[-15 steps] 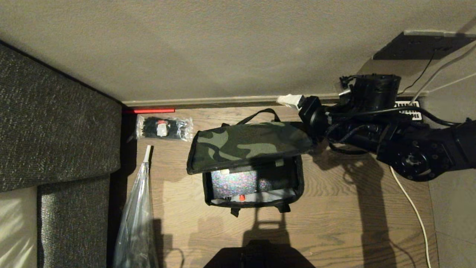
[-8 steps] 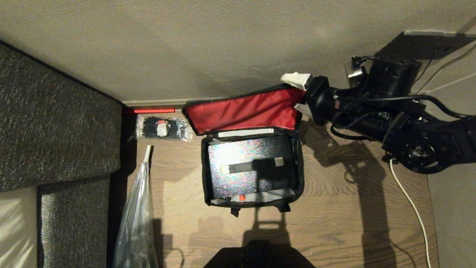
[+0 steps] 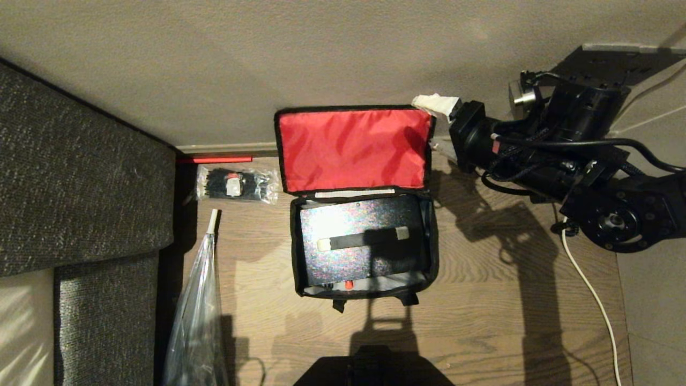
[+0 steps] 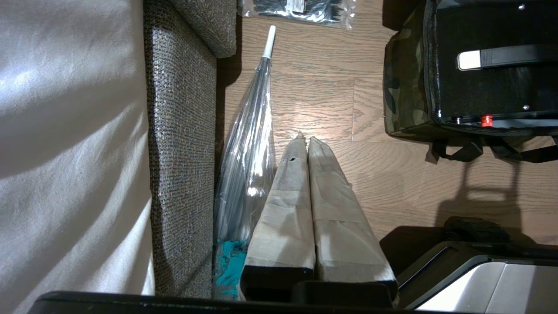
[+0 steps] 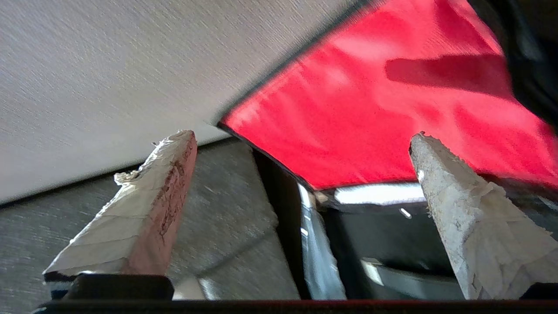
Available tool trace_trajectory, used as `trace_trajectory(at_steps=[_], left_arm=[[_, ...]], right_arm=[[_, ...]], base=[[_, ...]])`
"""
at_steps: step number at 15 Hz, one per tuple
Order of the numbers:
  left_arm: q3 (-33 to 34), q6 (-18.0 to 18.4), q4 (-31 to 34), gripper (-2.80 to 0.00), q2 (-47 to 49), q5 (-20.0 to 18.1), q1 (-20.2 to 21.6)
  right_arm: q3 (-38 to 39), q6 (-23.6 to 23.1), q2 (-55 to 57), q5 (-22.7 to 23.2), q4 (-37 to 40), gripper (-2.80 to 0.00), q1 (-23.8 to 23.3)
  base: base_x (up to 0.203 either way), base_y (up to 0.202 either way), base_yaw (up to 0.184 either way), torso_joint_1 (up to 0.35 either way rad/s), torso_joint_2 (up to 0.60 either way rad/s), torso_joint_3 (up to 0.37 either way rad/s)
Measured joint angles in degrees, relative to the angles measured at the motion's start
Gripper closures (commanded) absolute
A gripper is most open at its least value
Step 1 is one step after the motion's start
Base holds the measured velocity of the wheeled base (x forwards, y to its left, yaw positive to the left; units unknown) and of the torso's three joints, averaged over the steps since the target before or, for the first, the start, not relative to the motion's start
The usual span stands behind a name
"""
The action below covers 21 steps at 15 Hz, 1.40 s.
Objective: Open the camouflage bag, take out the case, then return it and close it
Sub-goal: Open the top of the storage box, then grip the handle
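**Bag open on the wooden floor, case inside**

A wood-plank floor (image 3: 482,300) meets a beige wall (image 3: 268,64); a grey woven sofa (image 3: 80,177) stands to the left, with a clear umbrella (image 3: 198,305) and a packet of black ties (image 3: 236,185) beside it. The camouflage bag (image 3: 364,241) sits on the floor by the wall, its red-lined lid (image 3: 353,150) upright. The shiny black case (image 3: 359,244) lies inside. The right gripper (image 3: 437,120) hovers at the lid's corner, jaws wide apart, holding nothing. The left gripper (image 4: 304,138) hangs near the umbrella, jaws closed.
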<state>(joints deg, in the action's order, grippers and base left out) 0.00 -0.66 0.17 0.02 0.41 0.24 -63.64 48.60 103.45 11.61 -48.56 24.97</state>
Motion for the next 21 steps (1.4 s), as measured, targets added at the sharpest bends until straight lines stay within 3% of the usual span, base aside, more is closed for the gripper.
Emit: trace_trajectory(at_steps=[3, 7, 8, 11, 14, 17, 18, 21], left_arm=[[0.0, 0.0, 0.0, 0.0, 0.0, 0.0, 0.0], [0.0, 0.0, 0.0, 0.0, 0.0, 0.0, 0.0], [0.0, 0.0, 0.0, 0.0, 0.0, 0.0, 0.0], [0.0, 0.0, 0.0, 0.0, 0.0, 0.0, 0.0], [0.0, 0.0, 0.0, 0.0, 0.0, 0.0, 0.0], [0.0, 0.0, 0.0, 0.0, 0.0, 0.0, 0.0], [0.0, 0.0, 0.0, 0.0, 0.0, 0.0, 0.0], [0.0, 0.0, 0.0, 0.0, 0.0, 0.0, 0.0]], right_arm=[[2.8, -1.5, -0.7, 0.4, 0.0, -2.8, -0.1], [8.8, -1.0, -5.0, 6.7, -0.5, -2.8, 0.0], [10.7, 0.1, -6.6, 7.8, -0.4, 0.0, 0.0], [14.7, 5.5, -11.6, 10.8, 0.3, 0.0, 0.1], [17.1, 6.4, -17.2, 18.1, 5.8, 0.0, 0.1], [18.8, 6.2, -23.7, 22.6, 14.3, 0.0, 0.1], [19.7, 5.1, -25.0, 23.2, 15.0, 0.0, 0.1], [27.9, -5.5, -27.8, 21.1, 16.0, 0.0, -0.2]], base=[[0.0, 0.0, 0.0, 0.0, 0.0, 0.0], [0.0, 0.0, 0.0, 0.0, 0.0, 0.0], [0.0, 0.0, 0.0, 0.0, 0.0, 0.0], [0.0, 0.0, 0.0, 0.0, 0.0, 0.0], [0.0, 0.0, 0.0, 0.0, 0.0, 0.0], [0.0, 0.0, 0.0, 0.0, 0.0, 0.0], [0.0, 0.0, 0.0, 0.0, 0.0, 0.0], [0.0, 0.0, 0.0, 0.0, 0.0, 0.0]])
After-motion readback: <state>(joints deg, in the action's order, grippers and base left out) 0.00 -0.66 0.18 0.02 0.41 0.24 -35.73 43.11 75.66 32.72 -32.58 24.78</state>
